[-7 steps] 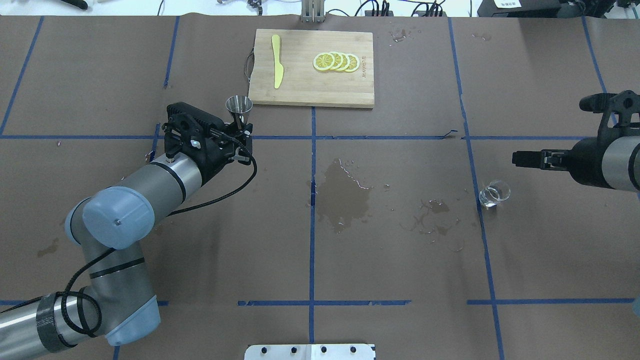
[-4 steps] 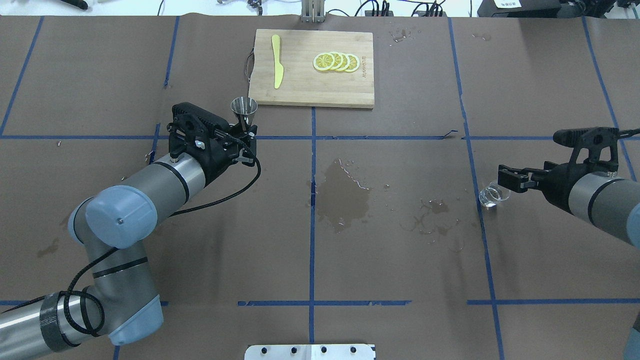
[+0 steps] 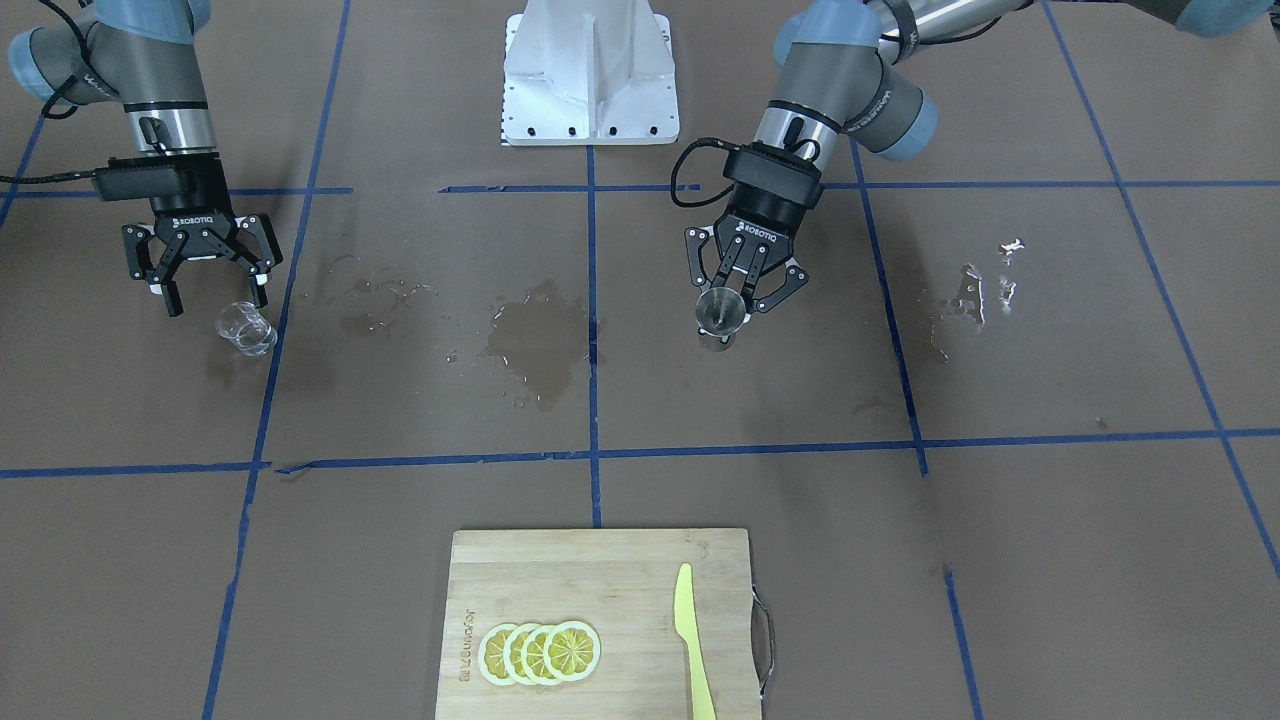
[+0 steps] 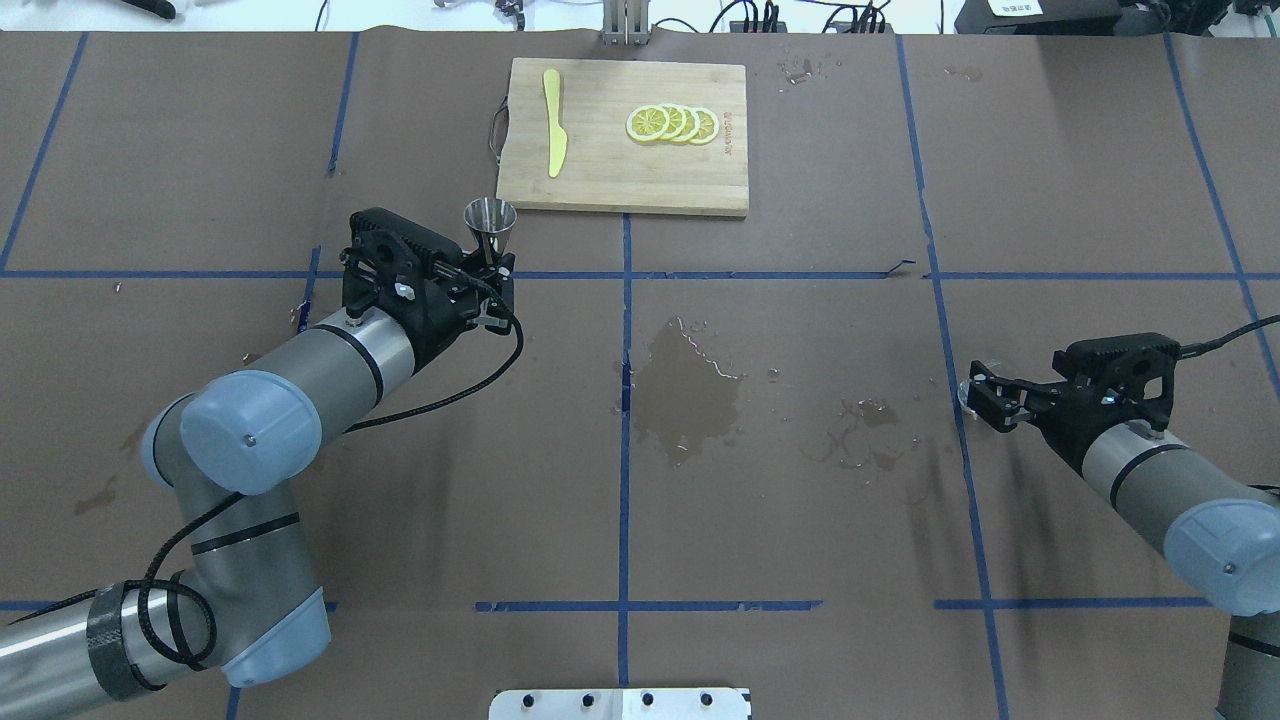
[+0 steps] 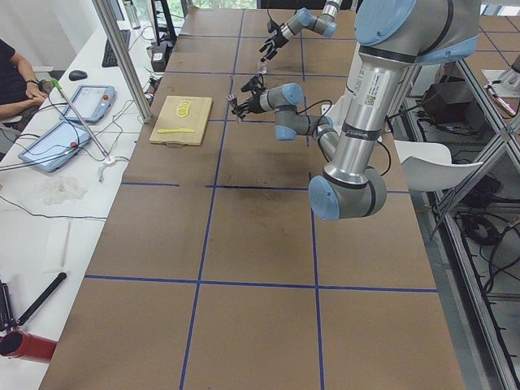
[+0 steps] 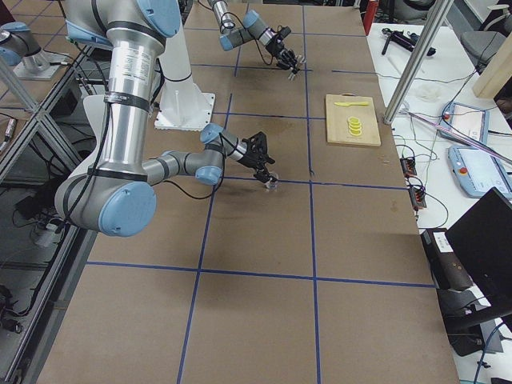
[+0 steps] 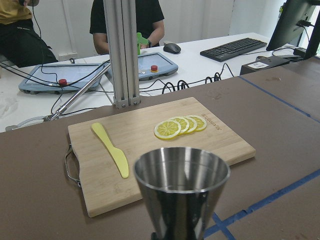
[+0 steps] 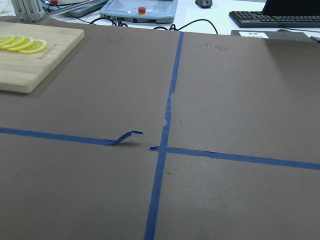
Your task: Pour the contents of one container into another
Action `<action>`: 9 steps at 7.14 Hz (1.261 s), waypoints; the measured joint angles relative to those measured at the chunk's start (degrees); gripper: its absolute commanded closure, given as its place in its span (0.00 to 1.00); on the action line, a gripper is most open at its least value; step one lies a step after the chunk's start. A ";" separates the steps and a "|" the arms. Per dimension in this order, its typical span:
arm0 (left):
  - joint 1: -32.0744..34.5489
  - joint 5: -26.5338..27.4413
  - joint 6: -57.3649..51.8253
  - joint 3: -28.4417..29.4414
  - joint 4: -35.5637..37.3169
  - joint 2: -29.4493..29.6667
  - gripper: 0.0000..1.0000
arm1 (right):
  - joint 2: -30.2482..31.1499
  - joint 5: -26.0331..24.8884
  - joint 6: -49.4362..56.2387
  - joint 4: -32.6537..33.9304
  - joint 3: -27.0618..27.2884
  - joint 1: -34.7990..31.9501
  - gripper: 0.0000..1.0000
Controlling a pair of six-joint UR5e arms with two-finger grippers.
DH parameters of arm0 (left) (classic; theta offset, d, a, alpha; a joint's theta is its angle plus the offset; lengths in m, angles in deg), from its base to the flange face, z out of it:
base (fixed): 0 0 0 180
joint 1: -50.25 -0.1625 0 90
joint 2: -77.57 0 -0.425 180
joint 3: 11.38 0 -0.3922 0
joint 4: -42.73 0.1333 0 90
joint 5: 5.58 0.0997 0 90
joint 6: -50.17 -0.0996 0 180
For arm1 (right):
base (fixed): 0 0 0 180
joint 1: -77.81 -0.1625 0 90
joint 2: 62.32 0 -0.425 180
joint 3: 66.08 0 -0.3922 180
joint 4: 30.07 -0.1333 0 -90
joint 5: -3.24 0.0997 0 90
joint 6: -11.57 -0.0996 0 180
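My left gripper is shut on the shiny steel jigger and holds it upright by its narrow waist, well above the table. That jigger fills the near part of the left wrist view, open cone up. The clear glass cup stands on the brown paper at the far right of the table. My right gripper hangs open right over it, the cup just beyond its fingertips and touching neither. In the overhead view the right gripper hides most of the cup. The right wrist view shows table, part of the cutting board and the desk beyond.
A bamboo cutting board lies at the far middle, with lemon slices and a yellow plastic knife on it. A wet patch darkens the paper at the table's middle, with smaller splashes toward the cup.
The right arm swung in and down, so its open gripper now hangs over the glass cup. The left gripper carried the jigger slightly to the right.
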 measured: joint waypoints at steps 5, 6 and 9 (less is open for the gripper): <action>0.15 -0.06 0.00 0.43 0.00 0.11 1.00 | -2.87 -6.44 -0.29 -2.78 -6.55 3.71 0.00; 0.19 -0.07 0.00 0.44 0.02 0.09 1.00 | -3.75 -6.66 -0.29 -2.93 -7.66 3.72 0.00; 0.23 -0.09 -0.02 0.45 0.08 0.16 1.00 | -4.31 -6.71 -0.29 -3.03 -9.18 3.74 0.03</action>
